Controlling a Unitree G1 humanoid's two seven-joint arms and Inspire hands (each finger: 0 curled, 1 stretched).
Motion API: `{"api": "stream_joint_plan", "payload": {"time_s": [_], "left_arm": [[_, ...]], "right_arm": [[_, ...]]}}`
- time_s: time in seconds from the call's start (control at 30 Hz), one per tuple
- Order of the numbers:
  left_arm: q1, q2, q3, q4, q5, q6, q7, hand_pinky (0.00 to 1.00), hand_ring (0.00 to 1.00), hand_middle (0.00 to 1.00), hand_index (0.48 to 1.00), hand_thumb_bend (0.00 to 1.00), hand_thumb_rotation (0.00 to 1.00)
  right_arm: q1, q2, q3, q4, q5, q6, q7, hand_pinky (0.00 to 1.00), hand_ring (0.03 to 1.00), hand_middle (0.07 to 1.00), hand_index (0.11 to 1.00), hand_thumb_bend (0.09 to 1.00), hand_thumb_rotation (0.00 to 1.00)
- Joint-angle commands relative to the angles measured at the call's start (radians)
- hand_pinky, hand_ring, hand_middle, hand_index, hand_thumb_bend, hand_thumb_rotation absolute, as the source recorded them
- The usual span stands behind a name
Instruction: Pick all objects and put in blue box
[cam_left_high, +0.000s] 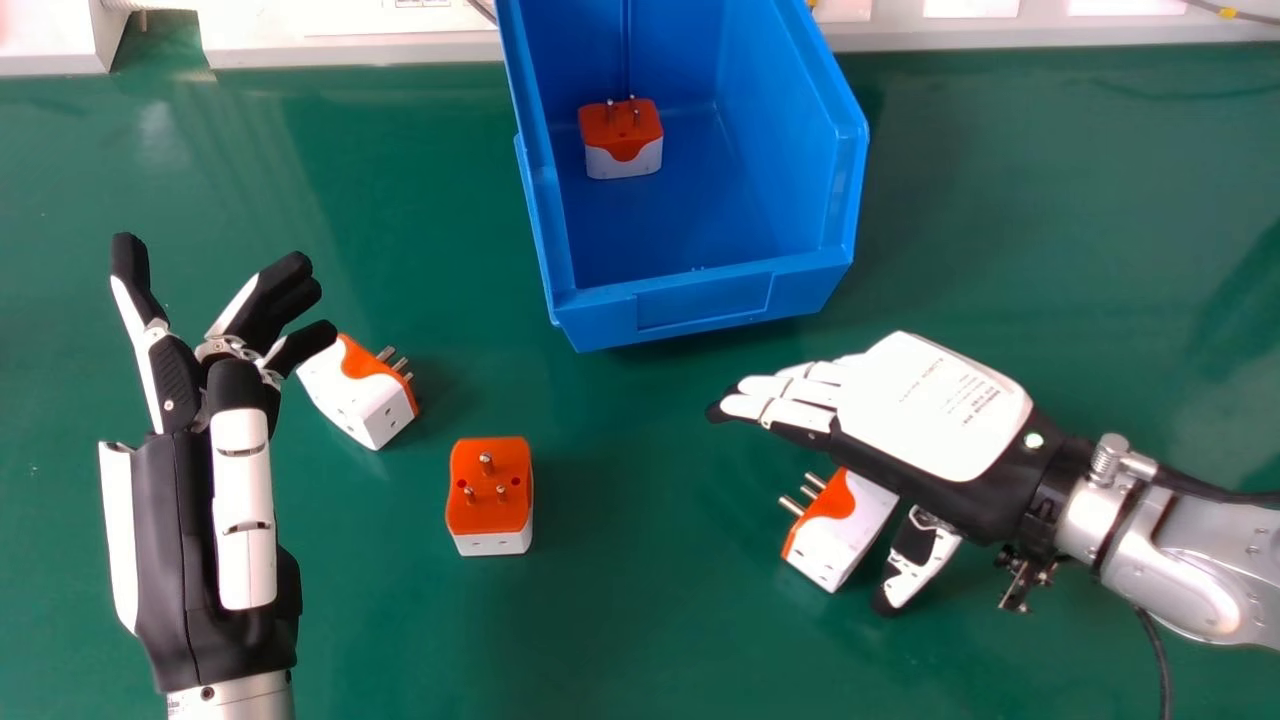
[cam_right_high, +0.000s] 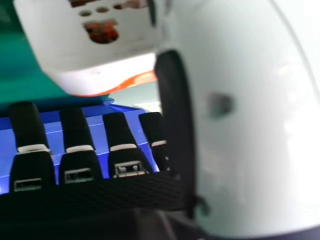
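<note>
The left hand (cam_left_high: 215, 480) is at the left of the head view, fingers extended, beside an orange and white plug adapter (cam_left_high: 362, 392). Another adapter (cam_left_high: 490, 495) stands pins up near the middle. At the right, the right hand (cam_left_high: 925, 405) is palm down with straight fingers, over a third adapter (cam_left_high: 838, 525) that lies tilted between fingers and thumb. The blue box (cam_left_high: 705, 297) holds one adapter (cam_left_high: 622, 140), pins up. In the right hand view, an adapter (cam_right_high: 95, 45) is close to the thumb, and the right hand (cam_right_high: 80, 167) has its fingers extended.
The green table (cam_left_high: 640, 620) spreads around the box. White equipment (cam_left_high: 350, 30) borders the table's far edge behind it. A dark cable (cam_left_high: 1158, 650) hangs below the right forearm.
</note>
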Motion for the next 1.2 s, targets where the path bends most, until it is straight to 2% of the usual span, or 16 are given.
{"api": "stream_joint_plan", "payload": {"time_s": [0.0,0.1,0.17,0.23,0.33,0.53,0.63,0.93,1.07,1.17], "left_arm": [[0.003,0.003,0.002,-0.014,0.002,-0.016,-0.002,0.75,0.81,0.82,0.779,0.44,0.90],[-0.001,0.005,0.000,-0.007,-0.005,-0.023,-0.008,0.75,0.81,0.82,0.778,0.44,0.90],[-0.002,0.005,0.001,-0.005,-0.006,-0.024,-0.009,0.75,0.81,0.82,0.778,0.44,0.90],[-0.003,0.004,0.003,-0.005,0.000,-0.022,-0.005,0.75,0.81,0.82,0.778,0.44,0.90],[-0.005,0.005,0.003,0.001,-0.003,-0.023,-0.007,0.75,0.81,0.82,0.778,0.44,0.90],[0.000,0.003,0.001,-0.011,-0.006,-0.010,-0.008,0.76,0.82,0.82,0.780,0.43,0.90],[-0.002,0.004,0.005,-0.006,-0.002,-0.013,-0.004,0.76,0.82,0.82,0.780,0.44,0.90],[-0.003,0.004,0.007,-0.009,0.008,-0.020,0.003,0.75,0.81,0.82,0.778,0.45,0.90],[-0.005,0.004,0.011,-0.001,0.007,-0.022,0.003,0.75,0.81,0.82,0.778,0.45,0.90],[-0.003,0.003,0.009,-0.004,0.004,-0.021,-0.001,0.75,0.81,0.82,0.778,0.45,0.90]], "right_arm": [[-0.011,0.019,-0.004,-0.004,0.021,-0.012,-0.007,0.32,0.408,0.480,0.492,0.527,0.00],[-0.012,0.020,-0.007,0.001,0.026,-0.019,-0.005,0.32,0.398,0.480,0.492,0.527,0.00],[-0.013,0.021,-0.007,0.003,0.028,-0.021,-0.002,0.32,0.397,0.480,0.491,0.527,0.00],[-0.014,0.022,-0.012,0.009,0.036,-0.031,0.004,0.31,0.395,0.480,0.491,0.527,0.00],[-0.017,0.026,-0.020,0.021,0.050,-0.048,0.022,0.32,0.391,0.479,0.492,0.527,0.00],[-0.016,0.024,-0.024,0.018,0.061,-0.050,0.032,0.32,0.387,0.478,0.494,0.527,0.00],[-0.015,0.024,-0.025,0.011,0.056,-0.041,0.027,0.33,0.387,0.478,0.493,0.527,0.00],[-0.010,0.012,-0.042,-0.012,0.071,-0.043,0.036,0.33,0.392,0.479,0.493,0.527,0.00],[-0.002,0.000,-0.075,-0.040,0.113,-0.067,0.058,0.36,0.403,0.479,0.492,0.527,0.00],[0.010,-0.010,-0.109,-0.066,0.159,-0.084,0.085,0.36,0.404,0.477,0.494,0.527,0.00]]}}
